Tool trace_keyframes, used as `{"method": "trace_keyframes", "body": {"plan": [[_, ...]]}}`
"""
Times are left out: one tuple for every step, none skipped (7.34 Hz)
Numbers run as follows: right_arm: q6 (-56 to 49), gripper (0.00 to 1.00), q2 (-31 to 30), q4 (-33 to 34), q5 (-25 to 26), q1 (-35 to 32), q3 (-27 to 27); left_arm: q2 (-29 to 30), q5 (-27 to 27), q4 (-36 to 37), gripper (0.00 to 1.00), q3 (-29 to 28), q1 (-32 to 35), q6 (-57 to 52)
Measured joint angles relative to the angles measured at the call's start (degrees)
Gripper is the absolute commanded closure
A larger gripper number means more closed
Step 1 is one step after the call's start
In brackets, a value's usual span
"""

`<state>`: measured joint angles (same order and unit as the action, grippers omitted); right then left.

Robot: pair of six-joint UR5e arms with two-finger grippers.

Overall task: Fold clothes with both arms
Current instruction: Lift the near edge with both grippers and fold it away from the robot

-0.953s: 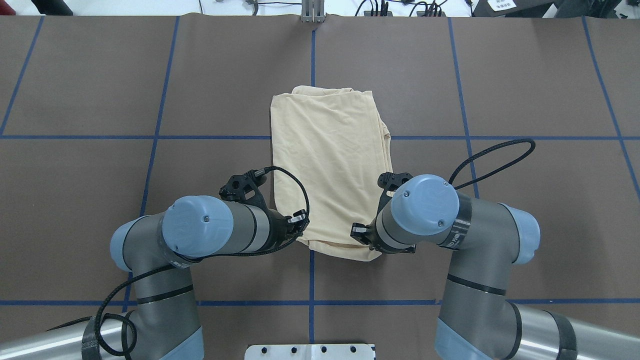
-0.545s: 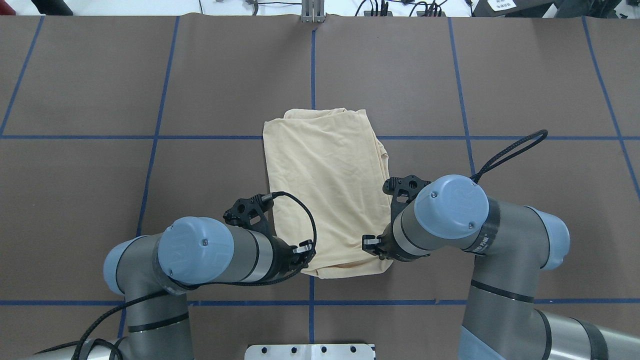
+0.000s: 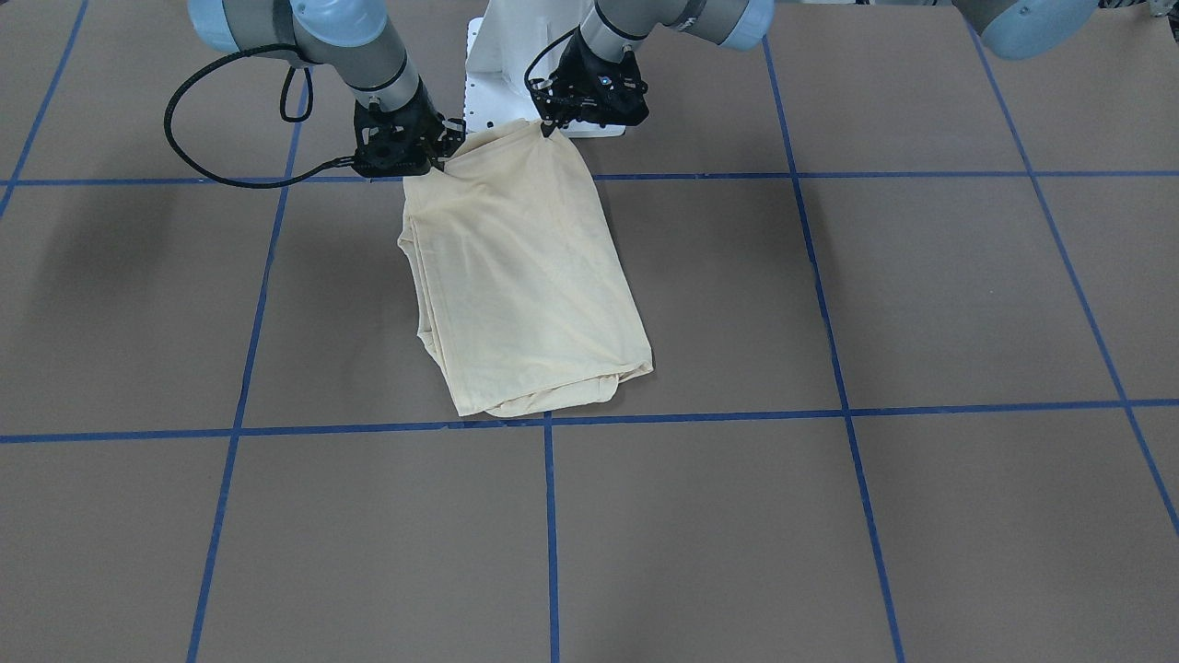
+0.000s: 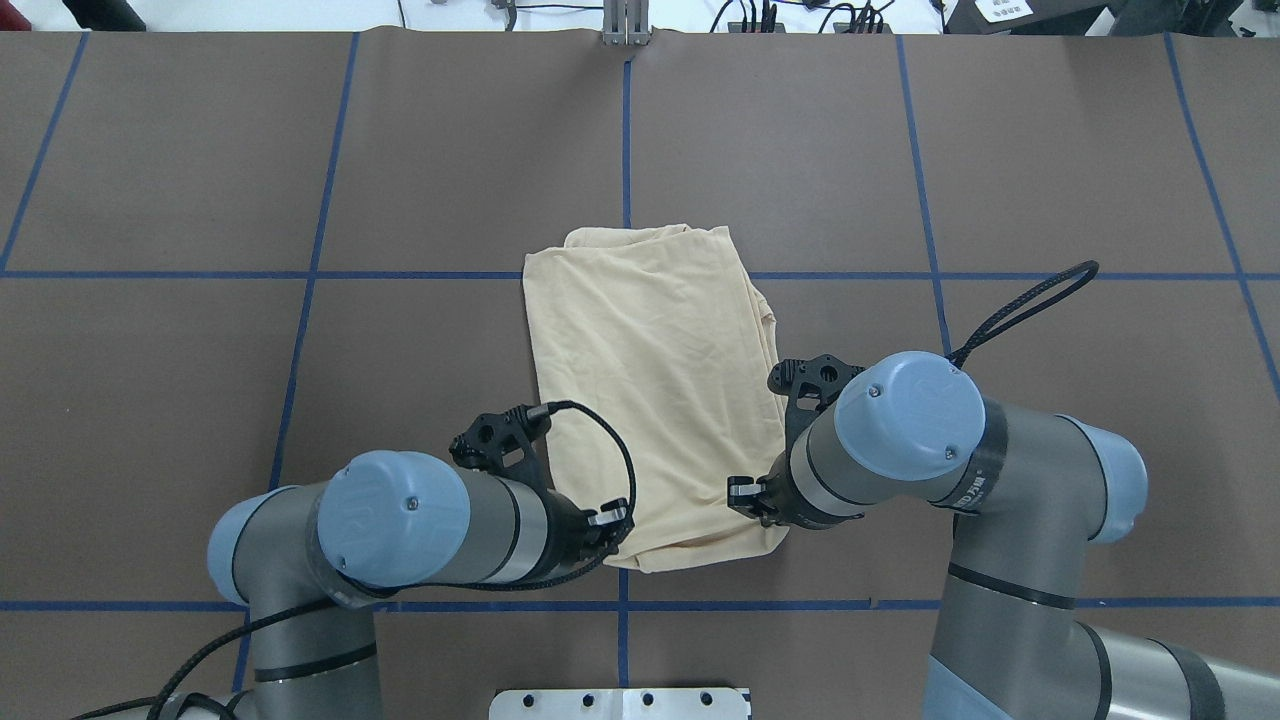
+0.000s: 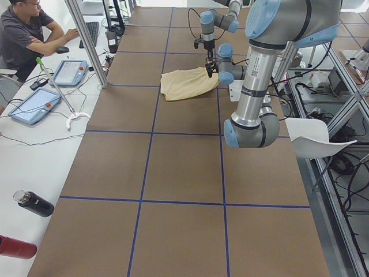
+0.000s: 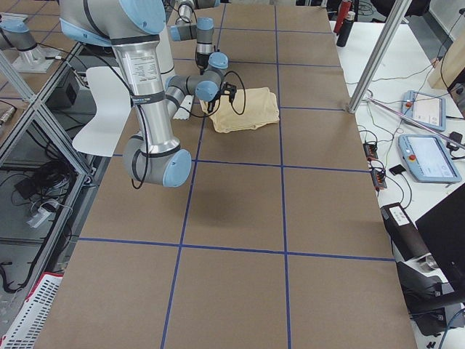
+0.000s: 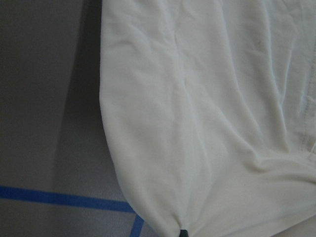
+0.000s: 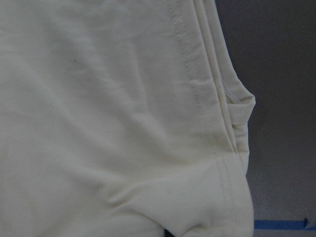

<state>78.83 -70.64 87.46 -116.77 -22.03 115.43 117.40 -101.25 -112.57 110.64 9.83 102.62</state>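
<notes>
The clothes are one pale cream shirt [image 4: 650,390], folded into a long rectangle on the brown table, its far end near a blue tape line [image 3: 525,276]. No print shows. My left gripper [image 4: 612,528] is shut on the shirt's near left corner, which shows at top centre in the front-facing view [image 3: 553,124]. My right gripper [image 4: 748,497] is shut on the near right corner [image 3: 440,152]. Both near corners are lifted slightly and the rest lies flat. Cream fabric [image 7: 207,123] fills the left wrist view, gathered at the bottom edge. In the right wrist view the stitched hems [image 8: 207,113] are stacked.
The white pedestal base [image 4: 620,700] sits just behind the grippers. Blue tape lines [image 4: 624,130] grid the table. In the exterior left view a person [image 5: 23,34] sits at a side desk with tablets [image 5: 31,107], and bottles [image 5: 34,203] stand nearby.
Both arms have drawn back toward the robot's base, dragging the shirt with them. Its far edge has slid nearer. Both grips are unchanged.
</notes>
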Motion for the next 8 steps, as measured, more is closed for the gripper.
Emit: {"method": "trace_keyframes", "body": {"plan": [[-1.89, 1.00, 0.55, -0.13, -0.09, -2.15, -0.45, -0.25, -0.71, 0.06, 1.00, 1.15, 1.12, -0.28], [-5.05, 1.00, 1.86, -0.21, 0.07, -4.91, -1.48, -0.31, -1.29, 0.14, 1.00, 1.65, 3.64, -1.25], [-7.96, 1.00, 4.00, -0.29, 0.23, -7.36, -3.41, -0.29, -2.05, 0.23, 1.00, 1.63, 6.99, -3.39], [-9.88, 1.00, 6.47, -0.38, 0.43, -9.14, -5.85, -0.20, -3.51, 0.27, 1.00, 1.13, 10.49, -5.69], [-11.03, 1.00, 9.51, -0.41, 0.73, -10.38, -8.94, -0.02, -4.88, 0.23, 1.00, 0.03, 13.69, -7.66], [-11.79, 1.00, 12.89, -0.84, 1.57, -11.26, -12.69, 0.22, -5.56, 0.01, 1.00, -1.64, 16.33, -9.90], [-12.44, 1.00, 15.63, -3.32, 2.94, -11.90, -17.07, 0.79, -5.83, -0.38, 1.00, -4.16, 18.59, -12.40], [-12.78, 1.00, 17.45, -7.99, 3.92, -12.68, -21.88, 2.23, -5.93, -0.69, 1.00, -7.41, 20.68, -14.43]]}}
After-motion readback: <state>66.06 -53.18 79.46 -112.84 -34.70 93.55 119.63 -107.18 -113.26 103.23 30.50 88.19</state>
